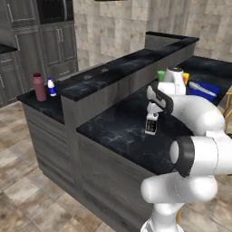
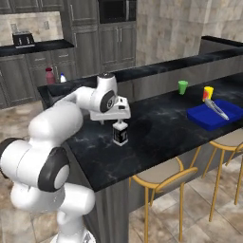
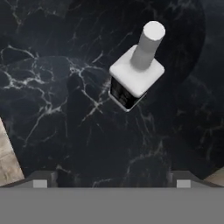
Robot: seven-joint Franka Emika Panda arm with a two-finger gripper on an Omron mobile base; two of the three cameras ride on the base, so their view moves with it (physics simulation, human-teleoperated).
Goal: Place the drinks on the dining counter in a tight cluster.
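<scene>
A square white bottle with a black label point(image 1: 151, 124) point(image 2: 120, 133) point(image 3: 134, 74) stands upright on the dining counter point(image 1: 113, 136) point(image 2: 161, 128), a black marble-look top. My gripper point(image 1: 153, 110) point(image 2: 118, 118) point(image 3: 111, 181) hovers off to one side of the bottle's neck, open, with its fingers wide apart and nothing between them. The tall maroon-pink bottle point(image 1: 40, 87) point(image 2: 50, 76) and the small white bottle with a blue label point(image 1: 51, 87) point(image 2: 62, 77) stand side by side on the far black counter section beyond the raised ledge.
A raised ledge point(image 1: 113, 68) runs along the counter's far side. A green cup point(image 2: 182, 87) point(image 1: 161, 75), a yellow-orange cup point(image 2: 208, 92) and a blue tray point(image 2: 213, 116) point(image 1: 204, 90) holding a utensil sit toward the counter's other end. Yellow stools point(image 2: 161, 175) line the near edge.
</scene>
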